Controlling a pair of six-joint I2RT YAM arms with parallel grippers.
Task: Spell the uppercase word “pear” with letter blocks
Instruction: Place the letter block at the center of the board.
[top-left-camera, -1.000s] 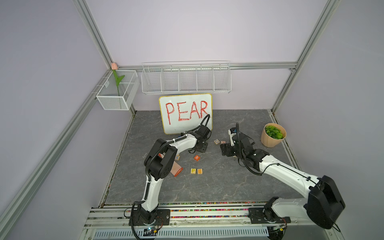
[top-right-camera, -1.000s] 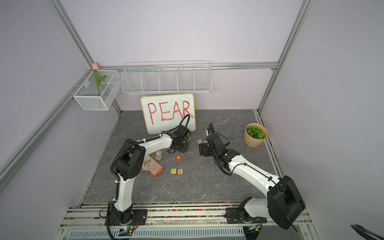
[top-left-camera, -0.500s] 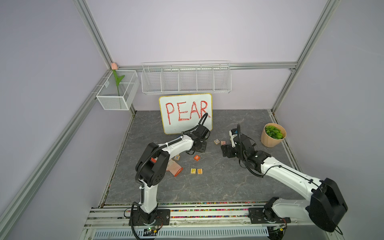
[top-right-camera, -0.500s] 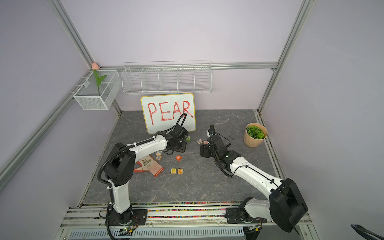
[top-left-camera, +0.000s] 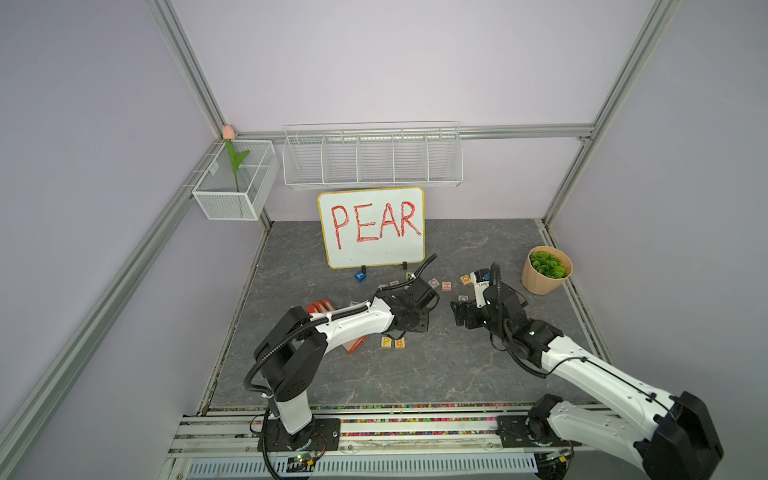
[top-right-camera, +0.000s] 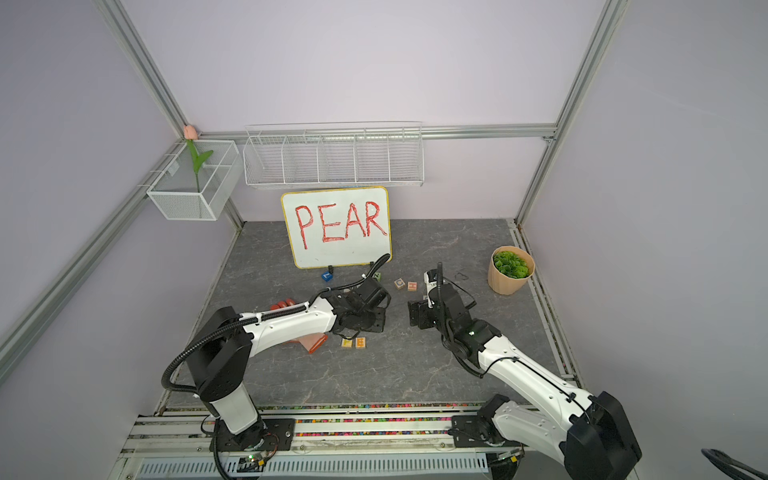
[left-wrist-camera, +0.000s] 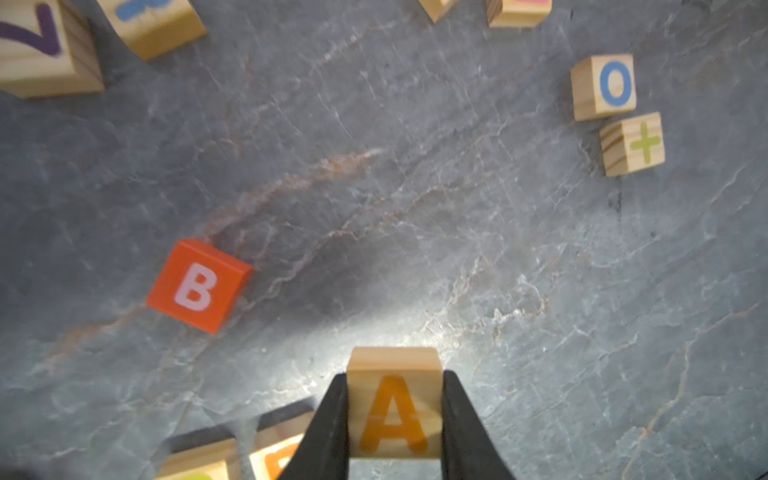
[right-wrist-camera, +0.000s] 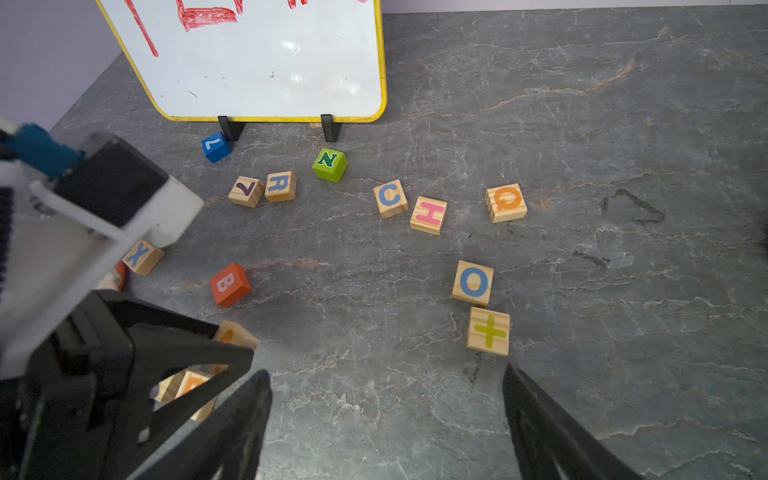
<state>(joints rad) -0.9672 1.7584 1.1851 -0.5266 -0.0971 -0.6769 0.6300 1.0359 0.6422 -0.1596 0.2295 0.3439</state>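
Nearest me on the grey table (top-left-camera: 415, 374), the P block (top-left-camera: 386, 341) and the E block (top-left-camera: 400, 343) sit side by side with their letters up. Just behind them the left gripper (left-wrist-camera: 395, 376) is clamped on the A block (left-wrist-camera: 394, 411). A black finger (left-wrist-camera: 328, 424) presses flat against each side, the orange A faces the wrist camera, and P and E lie just beside it. I cannot tell whether A rests on the table or hangs just above it.

Across a gap, the right gripper (right-wrist-camera: 386, 371) hangs with its jaws spread wide and only bare table between them.

A little farther back, an orange B block (right-wrist-camera: 230, 284) lies alone, turned askew. The O block (right-wrist-camera: 473, 282) and a plus block (right-wrist-camera: 488, 331) sit just beside each other near the right gripper. An X block (right-wrist-camera: 142, 257) peeks out from behind the left arm.

Beyond these runs a loose line of blocks. A purple-marked block (right-wrist-camera: 246, 191) sits against the R block (right-wrist-camera: 281, 185), which has its blue letter up. Next come a green N block (right-wrist-camera: 330, 165), then the C block (right-wrist-camera: 390, 198) and H block (right-wrist-camera: 428, 215) close together, and the Q block (right-wrist-camera: 505, 202) apart from them.

A blue L block (right-wrist-camera: 216, 146) lies at the foot of the whiteboard (top-left-camera: 371, 226), which reads PEAR in red. A plant pot (top-left-camera: 545, 270) stands at the far right edge.
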